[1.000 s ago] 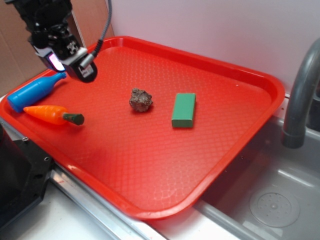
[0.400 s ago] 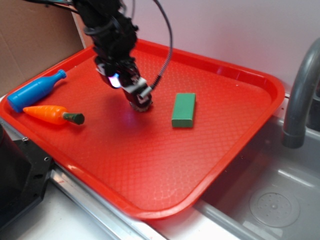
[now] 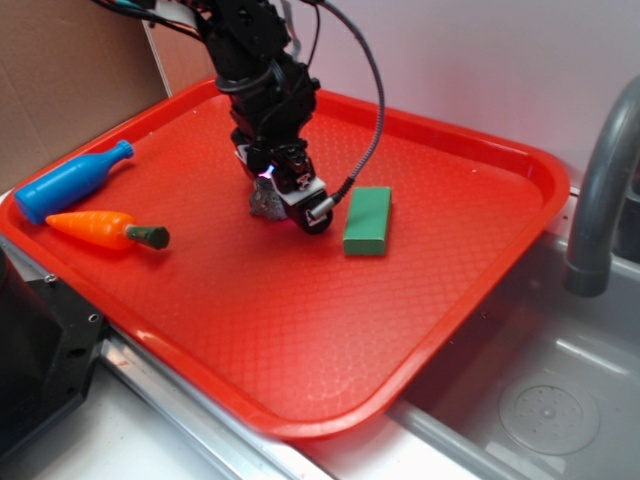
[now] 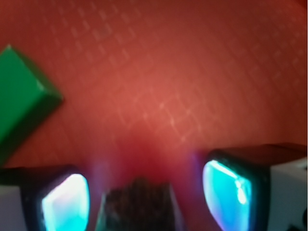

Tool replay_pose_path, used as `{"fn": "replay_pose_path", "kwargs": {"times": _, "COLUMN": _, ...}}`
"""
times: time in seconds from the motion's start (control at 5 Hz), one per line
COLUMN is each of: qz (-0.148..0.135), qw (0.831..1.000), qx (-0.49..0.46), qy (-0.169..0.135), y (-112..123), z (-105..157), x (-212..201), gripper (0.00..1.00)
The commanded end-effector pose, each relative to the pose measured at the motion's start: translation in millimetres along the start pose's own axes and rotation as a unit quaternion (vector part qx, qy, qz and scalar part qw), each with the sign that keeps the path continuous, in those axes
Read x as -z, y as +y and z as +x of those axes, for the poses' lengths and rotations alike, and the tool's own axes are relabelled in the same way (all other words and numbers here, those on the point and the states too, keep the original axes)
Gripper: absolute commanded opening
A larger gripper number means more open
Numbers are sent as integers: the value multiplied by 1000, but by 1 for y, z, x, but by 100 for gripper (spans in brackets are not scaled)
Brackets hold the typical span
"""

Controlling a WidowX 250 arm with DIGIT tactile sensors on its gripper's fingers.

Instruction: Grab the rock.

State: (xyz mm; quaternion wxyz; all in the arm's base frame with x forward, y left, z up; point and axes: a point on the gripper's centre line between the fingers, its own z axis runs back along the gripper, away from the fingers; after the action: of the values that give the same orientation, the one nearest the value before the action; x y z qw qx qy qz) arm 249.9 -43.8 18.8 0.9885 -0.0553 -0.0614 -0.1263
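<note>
Red tray (image 3: 450, 260); end effector (image 4: 144, 195) fingers spread, straddling rock (image 4: 137, 204).

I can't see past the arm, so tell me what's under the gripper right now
The rock sits on the red tray between the fingers of the gripper. The exterior view hides part of it; contact cannot be told.

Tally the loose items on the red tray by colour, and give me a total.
Blue: 1, the bottle
Orange: 1, the carrot
Green: 1, the block
Brown-grey: 1, the rock, partly hidden under the end effector
Total: 4 on the tray
</note>
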Motion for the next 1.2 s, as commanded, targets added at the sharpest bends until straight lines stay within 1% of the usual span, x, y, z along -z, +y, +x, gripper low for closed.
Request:
{"fn": "replay_pose_path", "kwargs": {"times": 0.0, "qz": -8, "qw": 1000, "qx": -4, "qy": 2, "y": -5, "z": -7, "x": -5, "gripper": 100}}
{"fn": "replay_pose_path", "kwargs": {"times": 0.2, "qz": -16, "qw": 1000, "qx": -5, "qy": 5, "y": -9, "z": -17, "x": -12, "gripper": 100}}
{"fn": "replay_pose_path", "kwargs": {"times": 0.4, "qz": -5, "qw": 1000, "qx": -3, "qy": -3, "y": -13, "z": -26, "x": -22, "gripper": 100}}
{"fn": "replay_pose_path", "kwargs": {"times": 0.8, "qz": 1, "qw": 1000, "qx": -9, "qy": 9, "y": -9, "z": -23, "x": -13, "gripper": 100}}
{"fn": "replay_pose_path", "kwargs": {"times": 1.0, "qz": 7, "qw": 1000, "qx": -8, "qy": 20, "y": -9, "z": -19, "x": -5, "gripper": 100}}
